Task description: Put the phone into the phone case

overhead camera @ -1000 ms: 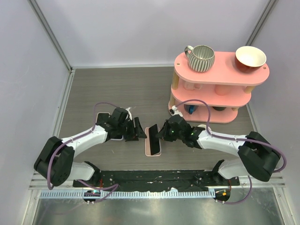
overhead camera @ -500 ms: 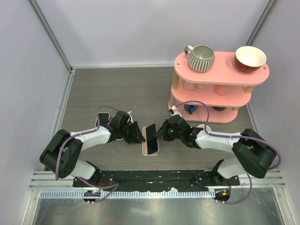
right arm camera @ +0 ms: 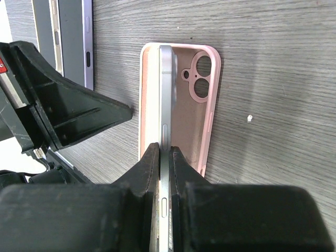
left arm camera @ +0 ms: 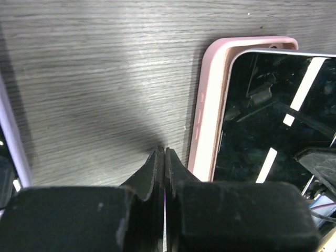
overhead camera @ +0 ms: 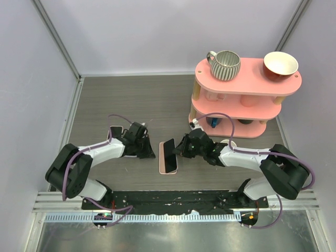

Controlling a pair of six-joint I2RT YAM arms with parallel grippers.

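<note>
Right gripper [right arm camera: 165, 150]: clamped on phone [right arm camera: 166, 94] | phone: tipped up on one long edge, low edge inside case [right arm camera: 198, 123], on side nearest left gripper [left arm camera: 164, 156] | left gripper: pinched together, holding nothing, just beside case | step: seating phone | next: tip flat, press down gently

Silver-edged phone [right arm camera: 166, 100] tilted, one long edge seemingly seated in flat pink case [right arm camera: 202, 126].

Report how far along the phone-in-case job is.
Done: the right gripper grips the phone, one long edge set in the pink phone case. In hand: the phone stands steeply tilted there, while the left gripper, shut and empty, sits beside the case's outer side. Left: lay the phone flat and press it in.
</note>
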